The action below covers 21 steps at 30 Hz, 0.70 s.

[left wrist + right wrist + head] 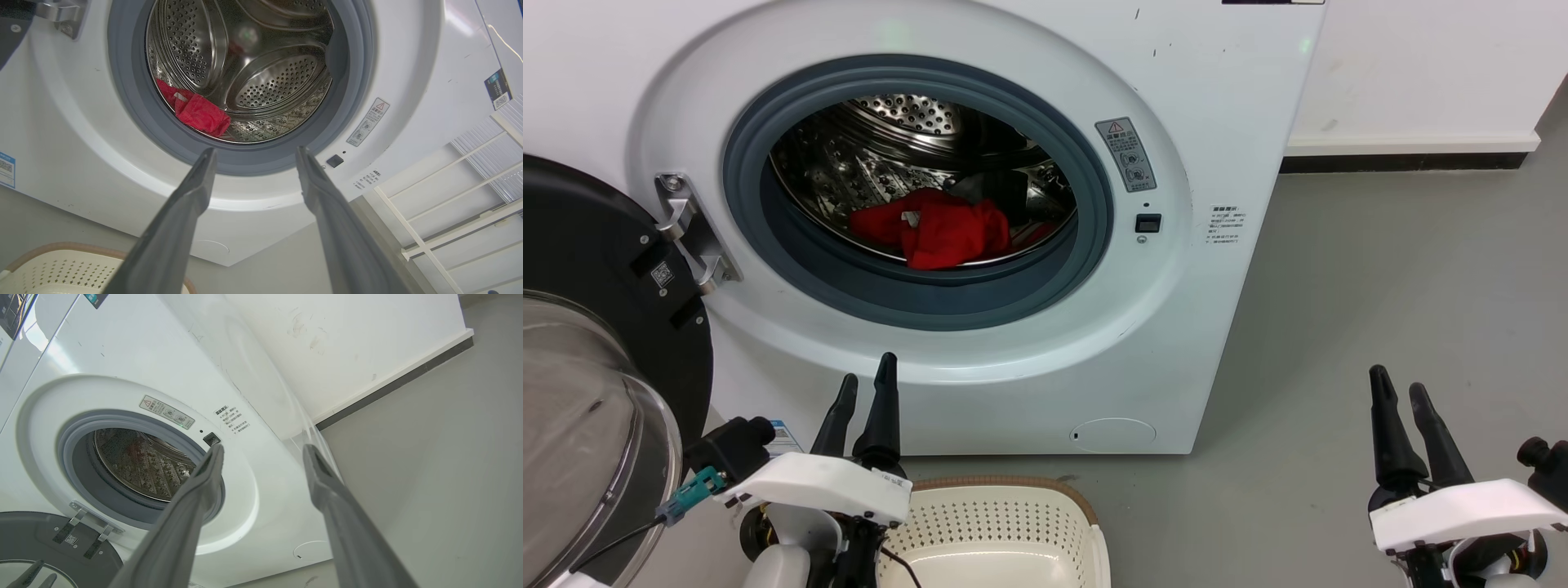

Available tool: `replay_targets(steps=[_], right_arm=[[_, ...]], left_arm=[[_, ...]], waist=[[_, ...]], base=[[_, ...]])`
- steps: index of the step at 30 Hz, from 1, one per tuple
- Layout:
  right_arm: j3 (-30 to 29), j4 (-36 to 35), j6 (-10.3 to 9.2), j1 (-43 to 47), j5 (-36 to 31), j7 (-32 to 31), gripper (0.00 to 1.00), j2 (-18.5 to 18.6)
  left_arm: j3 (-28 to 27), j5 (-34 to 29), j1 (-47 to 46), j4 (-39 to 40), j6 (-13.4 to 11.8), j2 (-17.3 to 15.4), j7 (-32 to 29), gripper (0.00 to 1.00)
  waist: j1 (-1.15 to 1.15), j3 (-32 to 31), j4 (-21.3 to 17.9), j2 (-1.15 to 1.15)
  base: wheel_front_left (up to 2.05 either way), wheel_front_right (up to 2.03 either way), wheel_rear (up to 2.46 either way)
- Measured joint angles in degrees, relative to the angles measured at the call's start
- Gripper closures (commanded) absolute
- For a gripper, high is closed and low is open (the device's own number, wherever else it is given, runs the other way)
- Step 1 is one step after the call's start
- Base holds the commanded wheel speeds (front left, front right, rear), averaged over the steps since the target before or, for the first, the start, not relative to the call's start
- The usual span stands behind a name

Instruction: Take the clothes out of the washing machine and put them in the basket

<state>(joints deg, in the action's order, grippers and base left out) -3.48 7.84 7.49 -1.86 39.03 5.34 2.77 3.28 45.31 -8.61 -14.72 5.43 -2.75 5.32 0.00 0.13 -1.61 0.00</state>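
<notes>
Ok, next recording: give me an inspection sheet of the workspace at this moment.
Surface: grey floor.
Job's things: washing machine, door swung open; red clothes lying in the drum; basket on the floor before the machine, looks empty.
Clutter: nothing seen.
Grippers: left gripper near the basket, right gripper over the floor; jaws apart, both empty.
Cables: thin dark cable with teal plug by the left wrist.
Surroundings: white wall, dark skirting; white rack.

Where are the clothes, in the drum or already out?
In: the clothes lie bunched on the drum floor of the washing machine, behind its grey seal.
</notes>
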Motion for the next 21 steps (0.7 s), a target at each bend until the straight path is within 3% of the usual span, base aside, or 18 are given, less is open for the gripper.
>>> replay_targets(steps=[21], right_arm=[[0.30, 0.27, 0.00, 1.25, -16.28, 3.34, 0.00, 0.01]], left_arm=[[1.77, -14.14, -0.25, -0.53, -1.99, -0.03, 3.46, 0.00]], waist=[[0.00, 0.03, -0.06, 0.00]], base=[[0.00, 0.00, 0.00]])
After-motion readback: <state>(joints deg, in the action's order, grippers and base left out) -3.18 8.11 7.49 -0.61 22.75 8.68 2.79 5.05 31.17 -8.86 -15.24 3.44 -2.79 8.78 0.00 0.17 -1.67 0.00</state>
